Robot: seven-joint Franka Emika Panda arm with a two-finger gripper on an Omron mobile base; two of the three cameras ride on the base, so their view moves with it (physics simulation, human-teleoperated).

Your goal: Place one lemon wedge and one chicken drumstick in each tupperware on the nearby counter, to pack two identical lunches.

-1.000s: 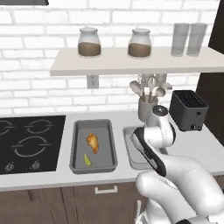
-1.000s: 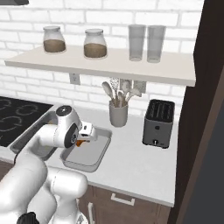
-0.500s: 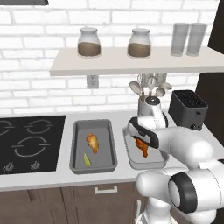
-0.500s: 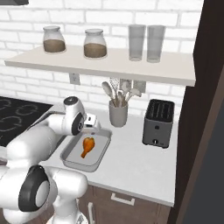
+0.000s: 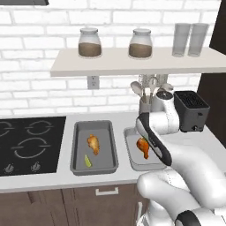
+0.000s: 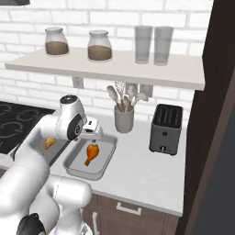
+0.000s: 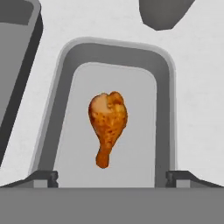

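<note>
hand view: drumstick [image 7: 107,125] lies mid-tray [image 7: 164,122], clear of rims.

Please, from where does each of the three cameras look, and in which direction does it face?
Left base view: behind-left of the arm, facing the pale counter; white arm at lower right.
Right base view: behind-right, facing the same counter; arm at lower left, open gripper.
Hand view: on the hand, looking down into the lighter grey tray; dark fingertips at bottom.
Shared by all: the red-orange roasted drumstick.
</note>
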